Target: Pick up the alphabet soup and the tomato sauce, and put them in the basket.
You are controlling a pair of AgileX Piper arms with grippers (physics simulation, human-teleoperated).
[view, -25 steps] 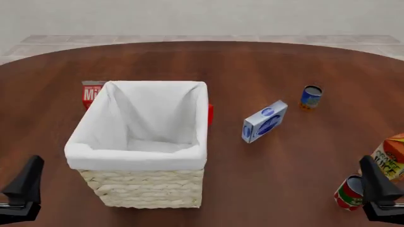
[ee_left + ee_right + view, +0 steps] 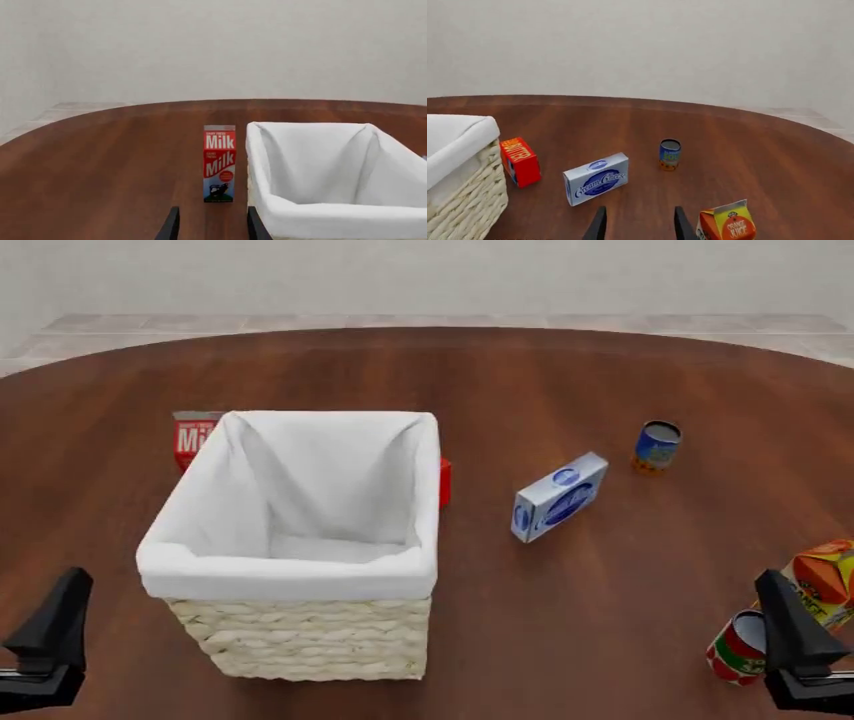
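The alphabet soup (image 2: 657,445), a blue can, stands upright at the back right of the table; it also shows in the right wrist view (image 2: 670,154). The tomato sauce (image 2: 737,647), a can with a red, green and white label, stands near the front right, just left of my right gripper (image 2: 790,625). The cream wicker basket (image 2: 287,572) with a white liner stands left of centre and also shows in both wrist views (image 2: 320,212) (image 2: 460,140). My left gripper (image 2: 56,618) is at the front left, beside the basket. Both grippers (image 2: 210,230) (image 2: 637,227) are open and empty.
A blue-and-white cream cheese box (image 2: 558,497) lies between the basket and the soup. An orange juice carton (image 2: 825,580) lies behind the tomato sauce. A milk carton (image 2: 194,437) stands behind the basket's left corner, and a red butter box (image 2: 445,482) stands against its right side.
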